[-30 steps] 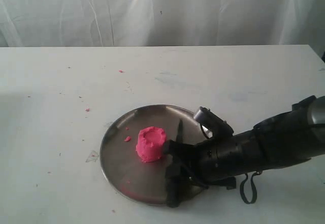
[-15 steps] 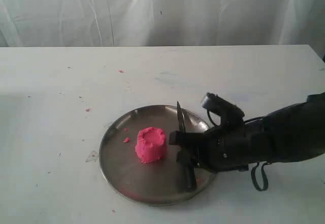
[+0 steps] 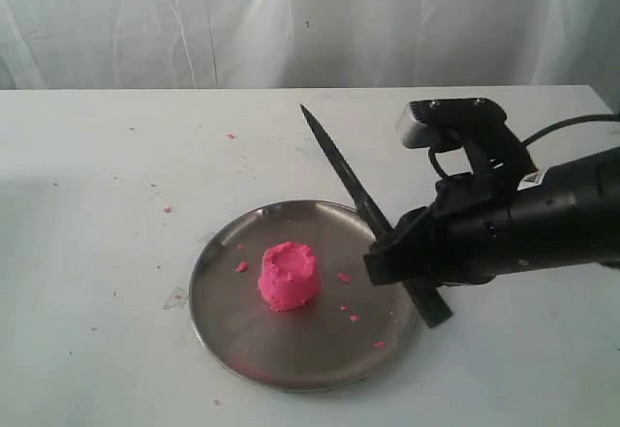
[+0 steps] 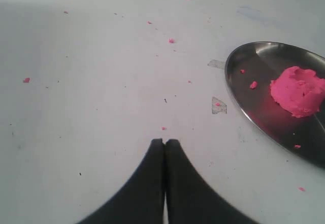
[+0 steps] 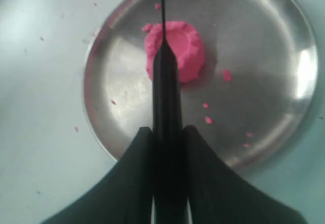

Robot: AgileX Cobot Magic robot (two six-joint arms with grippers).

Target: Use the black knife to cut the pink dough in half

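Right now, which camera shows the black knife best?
The exterior view: the black knife shows full-length, tilted up in the right gripper. The right wrist view sees it only edge-on; the left wrist view misses it.

Plate (image 3: 215, 301) on table (image 3: 107, 175), lower centre of frame. Dough (image 3: 289, 275) on plate, left of its middle; crumbs (image 3: 344, 278) just right of dough. Knife (image 3: 344, 167) clamped in right gripper (image 3: 392, 258) above plate's right rim, tilted, tip toward upper left. Left gripper (image 4: 164, 150) over table, apart from plate.
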